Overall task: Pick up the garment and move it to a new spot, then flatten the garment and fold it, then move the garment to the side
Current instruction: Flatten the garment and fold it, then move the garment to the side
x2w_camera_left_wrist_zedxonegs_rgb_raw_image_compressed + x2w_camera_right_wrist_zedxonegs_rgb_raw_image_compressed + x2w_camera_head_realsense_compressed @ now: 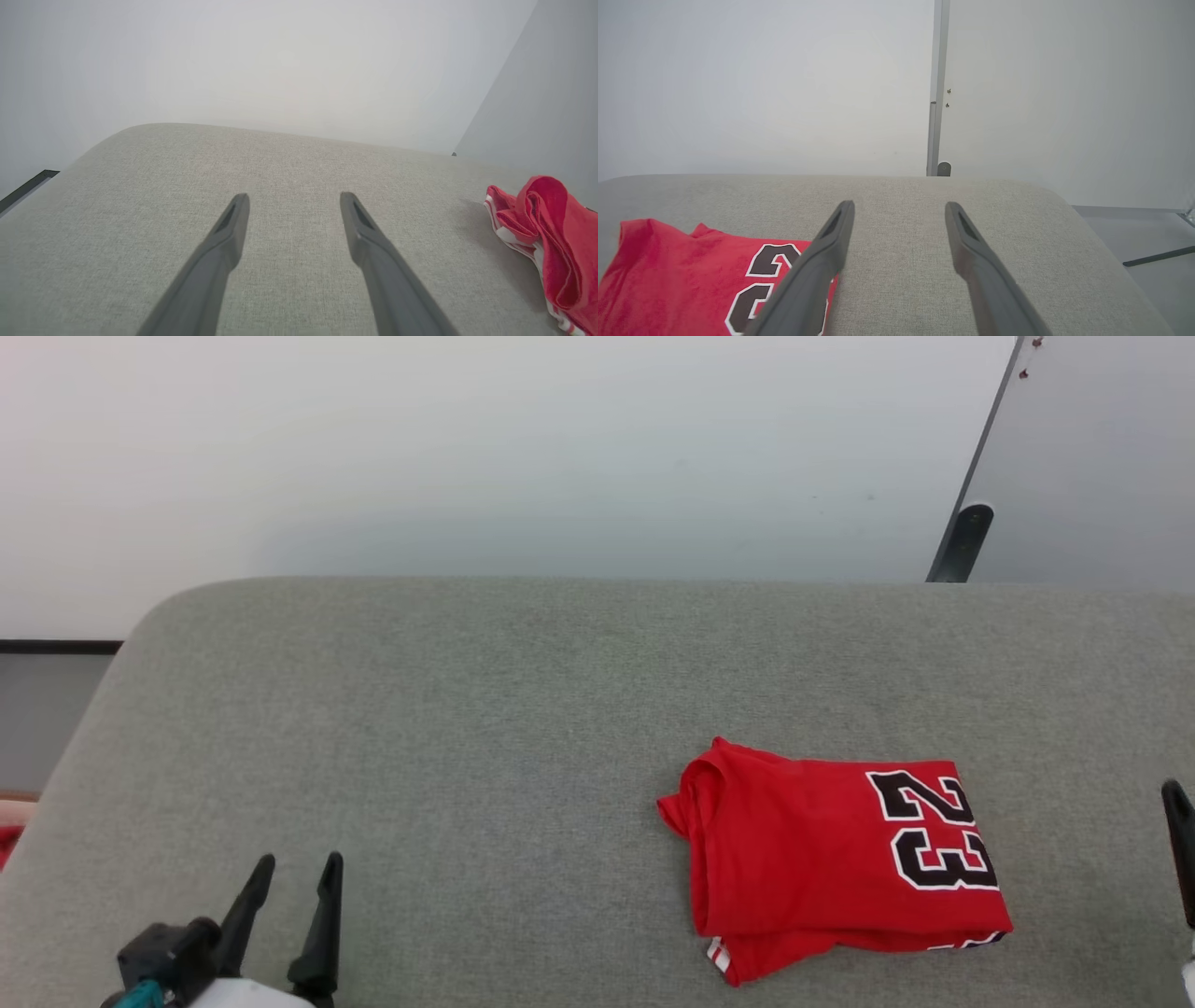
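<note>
Garment (831,868) lies folded, right side of grey worktop (467,709), number up. Left tool (301,861) and right tool (900,205) both wide, empty. If shifting it further aside, grip through all layers at one edge and slide low so the fold holds.

In the right wrist view, one finger of the right claw (900,205) hides part of the "23" on the garment (682,275), which the bottom edge crops. The head view cuts that claw to a single finger (1178,845), and a red scrap (6,845) at its left edge is unidentifiable.
</note>
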Available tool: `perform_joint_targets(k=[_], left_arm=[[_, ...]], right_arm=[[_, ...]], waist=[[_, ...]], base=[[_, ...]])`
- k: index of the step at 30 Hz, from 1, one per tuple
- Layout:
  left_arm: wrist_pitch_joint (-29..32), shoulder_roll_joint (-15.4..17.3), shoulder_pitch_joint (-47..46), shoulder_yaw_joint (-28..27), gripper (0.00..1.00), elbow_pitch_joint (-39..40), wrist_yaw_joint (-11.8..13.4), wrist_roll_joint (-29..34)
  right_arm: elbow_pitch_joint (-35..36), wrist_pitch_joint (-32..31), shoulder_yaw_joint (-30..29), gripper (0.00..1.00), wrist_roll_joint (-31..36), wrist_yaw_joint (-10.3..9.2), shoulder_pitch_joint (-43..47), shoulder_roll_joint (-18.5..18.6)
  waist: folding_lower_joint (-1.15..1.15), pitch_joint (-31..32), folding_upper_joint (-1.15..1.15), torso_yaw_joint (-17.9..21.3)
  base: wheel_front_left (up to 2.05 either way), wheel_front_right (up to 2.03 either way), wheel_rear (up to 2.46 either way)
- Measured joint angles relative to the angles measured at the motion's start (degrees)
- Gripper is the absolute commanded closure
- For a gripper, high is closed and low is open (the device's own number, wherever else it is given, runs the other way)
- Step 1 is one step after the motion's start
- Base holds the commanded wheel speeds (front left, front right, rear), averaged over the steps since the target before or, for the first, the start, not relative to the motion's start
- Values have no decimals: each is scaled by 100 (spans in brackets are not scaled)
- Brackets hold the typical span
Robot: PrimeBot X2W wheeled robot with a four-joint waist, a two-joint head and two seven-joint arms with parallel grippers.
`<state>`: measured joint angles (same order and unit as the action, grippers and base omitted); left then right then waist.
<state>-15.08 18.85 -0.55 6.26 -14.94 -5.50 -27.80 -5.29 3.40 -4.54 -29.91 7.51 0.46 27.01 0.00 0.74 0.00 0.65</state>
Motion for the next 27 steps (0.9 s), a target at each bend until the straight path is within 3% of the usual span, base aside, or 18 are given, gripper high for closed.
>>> perform_joint_targets(k=[6,14,27], left_arm=[[-4,23,208,-35,0,234,91,41],[-5,51,583,-137,0,872,350,293],[-4,-52,872,-225,0,1394,448,464]], right_arm=[[249,149,-415,0,229,0,409,-437],[546,198,-565,0,378,0,670,-738],[703,112,-587,0,441,0,746,-821]], waist=[[0,43,0,-64],[0,32,0,-37],[0,10,0,-73]], base=[[0,0,0],[0,0,0],[0,0,0]])
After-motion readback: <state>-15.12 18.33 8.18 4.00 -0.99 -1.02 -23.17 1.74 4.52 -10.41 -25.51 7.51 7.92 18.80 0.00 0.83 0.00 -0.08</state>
